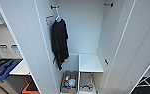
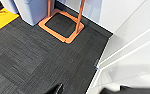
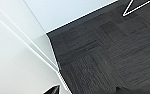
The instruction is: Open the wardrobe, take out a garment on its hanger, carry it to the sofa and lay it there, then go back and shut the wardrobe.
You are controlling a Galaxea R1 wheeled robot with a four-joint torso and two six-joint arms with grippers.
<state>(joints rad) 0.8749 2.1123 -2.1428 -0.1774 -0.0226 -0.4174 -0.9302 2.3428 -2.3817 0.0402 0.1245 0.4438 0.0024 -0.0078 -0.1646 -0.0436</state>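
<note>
White panelled wardrobe, both doors swung wide — the left door and right door framed the robot's forward view.

Contents, as seen by the robot: one black shirt on a white hanger, hung from a black hook at the upper left; a second black hook at the upper right, bare; a white shelf box low on the right; two baskets below it, one holding mixed small items, the other hard to read.

White garment: not found among the contents. The interior held no white shirt, so the step in hand was judged to be the closing.

End effectors: a dark finger tip showed low in the left wrist view over grey carpet, beside the door's lower edge; likewise in the right wrist view. Open or closed — both were open.

Handling note: to close well, each arm should reach the outer face of its own door and push evenly, keeping clear of the orange frame standing near the left door.
</note>
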